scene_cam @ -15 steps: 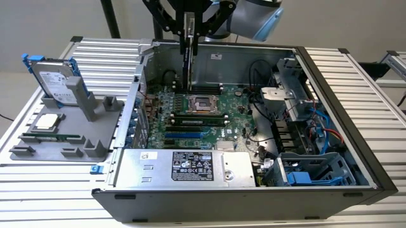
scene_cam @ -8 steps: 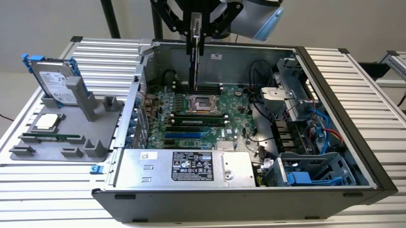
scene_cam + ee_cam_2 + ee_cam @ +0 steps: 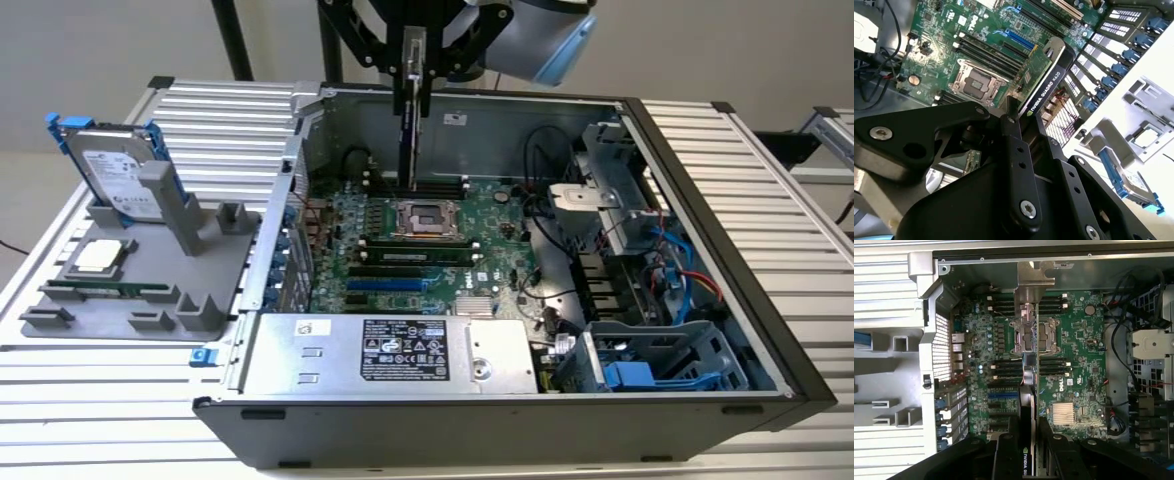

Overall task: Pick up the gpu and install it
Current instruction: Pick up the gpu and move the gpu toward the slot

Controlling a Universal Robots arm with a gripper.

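My gripper (image 3: 414, 55) is shut on the gpu (image 3: 412, 110), which hangs edge-on and upright above the open computer case (image 3: 694, 190), over the back of the motherboard (image 3: 400, 250). In the second wrist view the gpu (image 3: 1046, 75) shows its black shroud edge and green board between the black fingers (image 3: 1015, 135). In the first wrist view the card (image 3: 1027, 390) runs edge-on from the gripper (image 3: 1028, 432) out over the CPU socket (image 3: 1034, 337), with its silver bracket (image 3: 1034, 282) at the far end. The card is clear of the board's slots.
A grey fixture (image 3: 120, 310) at the exterior view's left carries a hard drive with blue rails (image 3: 114, 175), a CPU (image 3: 99, 256) and a memory stick (image 3: 114, 290). Inside the case sit the power supply (image 3: 387, 350), cables (image 3: 561, 215) and a drive cage (image 3: 654, 360).
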